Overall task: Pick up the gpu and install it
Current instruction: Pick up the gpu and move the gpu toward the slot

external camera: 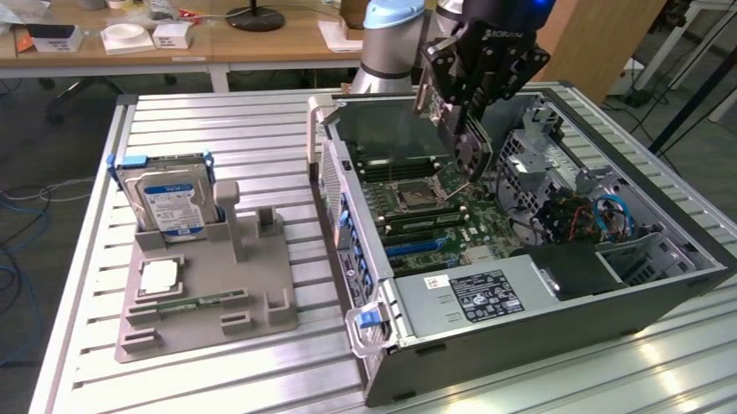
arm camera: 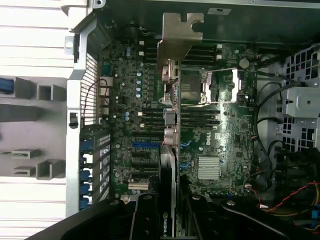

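The robot arm (external camera: 386, 43) is cut off by the edge of the exterior view. There the black claw (external camera: 472, 95) hangs over the far part of an open dark grey computer case (external camera: 553, 345), which lies on its side on the slatted aluminium surface (external camera: 230, 121). The claw's fingertips are hard to separate from the dark thing between them.

That thing is the gpu (external camera: 470, 151), a thin flat dark expansion card with a brownish back. It hangs down from the claw into the case. Its lower edge overlaps the green motherboard (external camera: 461, 228) in the picture, but card and board do not touch.

In the wrist view the gpu (arm camera: 169, 165) is seen edge-on and covers a strip of the motherboard (arm camera: 215, 140). Its silver metal bracket (arm camera: 180, 32) is at the end farther from the claw (arm camera: 170, 222). The two black fingers (arm camera: 145, 220) are partly closed, press the card from either side and hold it. They are themselves cut off at the picture's edge.

At the exterior view's left, well apart from the case, stands a grey moulded holder (external camera: 202, 319). It carries a boxy silver hard drive with a blue-white label (external camera: 173, 203) and a slim green memory stick (external camera: 190, 302).
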Robot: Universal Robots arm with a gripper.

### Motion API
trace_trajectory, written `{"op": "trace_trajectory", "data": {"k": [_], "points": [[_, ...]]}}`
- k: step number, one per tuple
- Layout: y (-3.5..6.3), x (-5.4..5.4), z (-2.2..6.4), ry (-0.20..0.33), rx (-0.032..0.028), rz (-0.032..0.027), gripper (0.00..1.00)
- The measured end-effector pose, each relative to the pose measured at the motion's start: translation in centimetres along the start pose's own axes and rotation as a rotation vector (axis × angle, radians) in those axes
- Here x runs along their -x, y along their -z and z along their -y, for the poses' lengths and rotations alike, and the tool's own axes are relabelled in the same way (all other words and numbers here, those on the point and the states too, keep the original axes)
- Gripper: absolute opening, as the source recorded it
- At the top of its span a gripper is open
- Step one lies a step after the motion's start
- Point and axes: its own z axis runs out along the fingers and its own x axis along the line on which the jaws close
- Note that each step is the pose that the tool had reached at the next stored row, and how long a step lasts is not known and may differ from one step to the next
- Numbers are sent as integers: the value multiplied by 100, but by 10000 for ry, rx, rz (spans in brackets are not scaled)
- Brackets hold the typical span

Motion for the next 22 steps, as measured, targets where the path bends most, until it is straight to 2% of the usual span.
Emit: {"op": "trace_trajectory", "data": {"k": [5, 12, 22], "points": [[-1, 149, 0, 11, 0, 0, 26], [-1, 235, -7, 20, -1, -1, 26], [-3, 508, -8, 80, 0, -3, 26]]}}
